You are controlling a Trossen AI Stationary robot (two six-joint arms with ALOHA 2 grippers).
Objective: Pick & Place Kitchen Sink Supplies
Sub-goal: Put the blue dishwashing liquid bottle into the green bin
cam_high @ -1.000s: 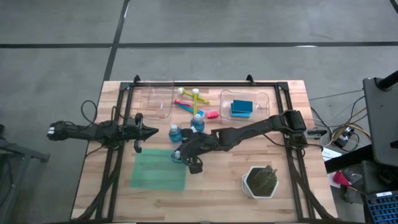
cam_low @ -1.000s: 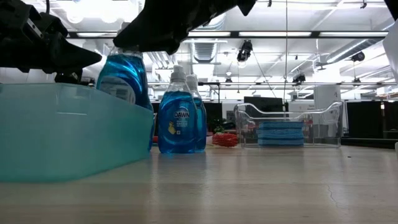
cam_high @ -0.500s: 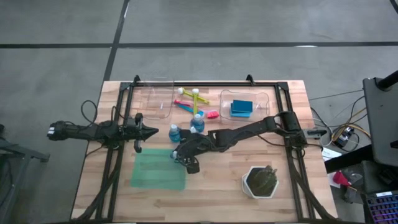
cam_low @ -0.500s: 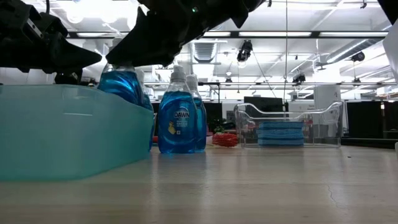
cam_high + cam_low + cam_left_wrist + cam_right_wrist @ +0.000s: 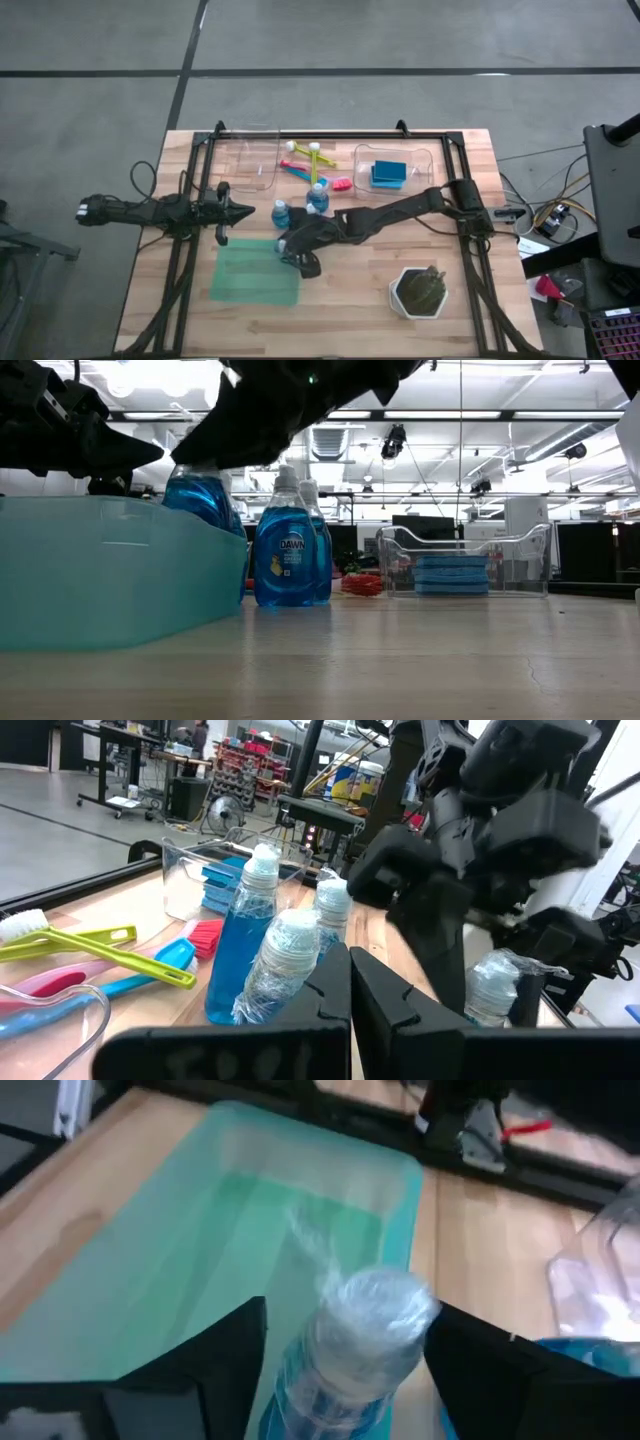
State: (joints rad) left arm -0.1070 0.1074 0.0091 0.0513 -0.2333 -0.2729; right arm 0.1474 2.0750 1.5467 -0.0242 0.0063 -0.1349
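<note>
Lowered the bottle (image 5: 200, 500) over the last second from above the rim of the green tray (image 5: 250, 280) to a position inside its far-right corner. Confirmed this in the low view, where only the shoulder and neck showed above the translucent wall.

Widened the right end effector (image 5: 298, 254) in the same interval. Found its fingers (image 5: 215, 1365) spread on either side of the capped neck (image 5: 365, 1330), with a clear gap on at least one side, so gripping nothing. Judged the bottle released and standing upright in the tray, though could not see its base.

Found the left end effector (image 5: 240, 211) fully closed and empty, parked just beside the tray's far-left corner.

Counted this as one supply delivered. Noted the other bottles (image 5: 285, 550) upright on the table (image 5: 470, 290) just beyond the tray, the brushes (image 5: 310, 160) lying farther back, and the sponges (image 5: 390, 172) stacked in the clear bin (image 5: 425, 160).

Judged the next requirement to be a straight vertical retreat, to avoid tipping the bottle with a finger.
</note>
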